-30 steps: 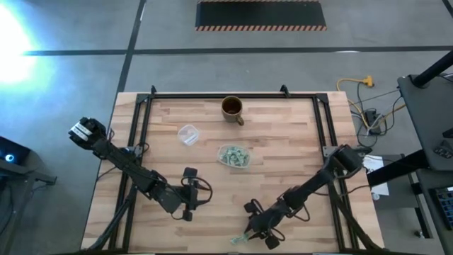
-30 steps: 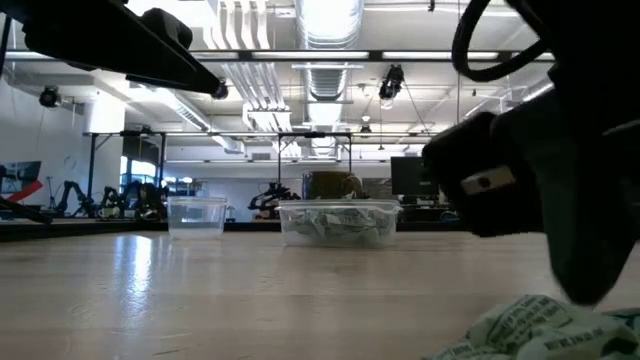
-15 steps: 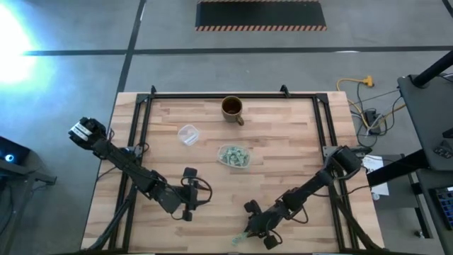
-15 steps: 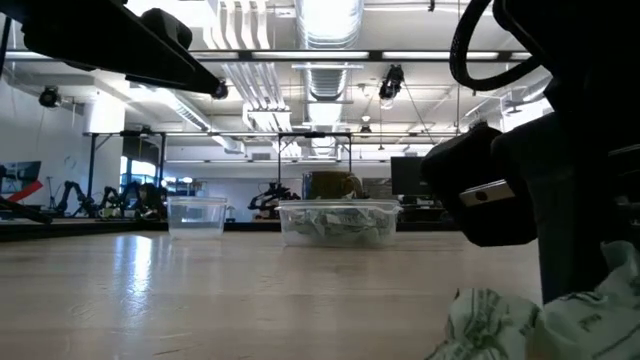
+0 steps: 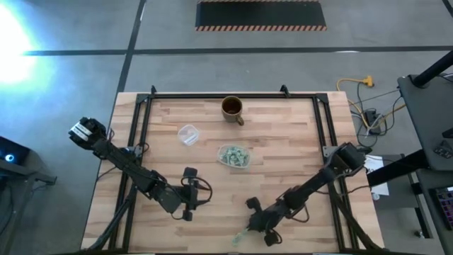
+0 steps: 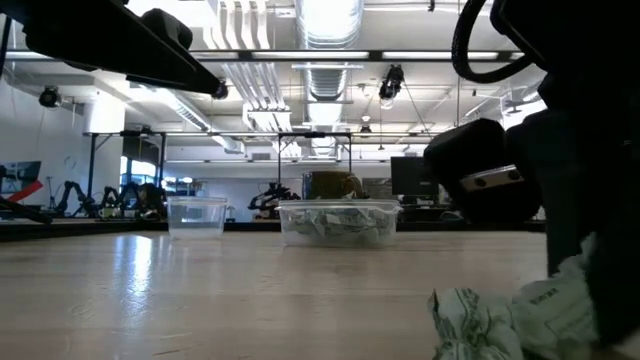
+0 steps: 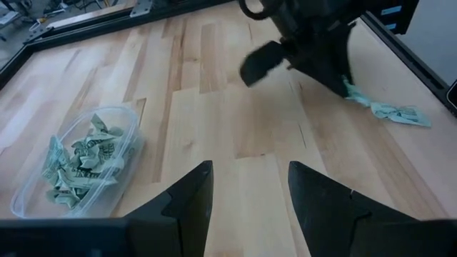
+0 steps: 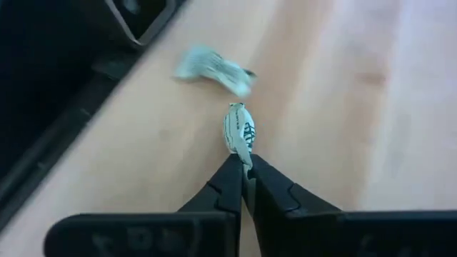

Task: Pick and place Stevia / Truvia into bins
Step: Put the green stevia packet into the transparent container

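My right tool [image 8: 243, 173] is pinched on one Stevia sachet [image 8: 238, 131] at the near edge of the desk [image 5: 283, 142]; another loose sachet [image 8: 211, 66] lies just beside it. The pick is in hand. Next move, in my judgement: carry it far-left to the bin [image 5: 233, 156], already holding sachets. My left tool [image 7: 246, 196] waits, fingers apart, near-left.
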You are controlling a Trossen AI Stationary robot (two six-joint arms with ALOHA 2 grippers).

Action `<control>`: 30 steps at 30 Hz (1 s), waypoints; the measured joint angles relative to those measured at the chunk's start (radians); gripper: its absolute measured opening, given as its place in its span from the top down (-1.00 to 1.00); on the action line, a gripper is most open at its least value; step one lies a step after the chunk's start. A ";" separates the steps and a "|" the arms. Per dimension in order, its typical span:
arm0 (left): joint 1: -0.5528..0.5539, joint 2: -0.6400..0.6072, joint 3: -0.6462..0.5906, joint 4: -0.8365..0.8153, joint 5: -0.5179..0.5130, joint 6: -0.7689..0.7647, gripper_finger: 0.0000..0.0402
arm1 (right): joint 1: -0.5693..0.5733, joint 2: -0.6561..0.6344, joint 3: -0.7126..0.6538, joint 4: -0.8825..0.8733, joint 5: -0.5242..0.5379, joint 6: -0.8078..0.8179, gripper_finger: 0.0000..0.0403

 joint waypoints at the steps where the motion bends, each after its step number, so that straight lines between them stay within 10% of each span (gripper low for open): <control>1: 0.000 0.000 0.000 0.000 0.000 0.000 0.17 | 0.000 -0.015 0.000 -0.030 0.017 -0.001 0.95; 15: 0.000 0.000 -0.031 0.001 0.000 0.001 0.17 | -0.054 -0.294 -0.001 -0.384 0.478 -0.106 0.96; 30: 0.000 0.000 -0.063 0.016 0.000 -0.006 0.17 | -0.369 -0.316 -0.002 -0.405 0.486 -0.168 0.96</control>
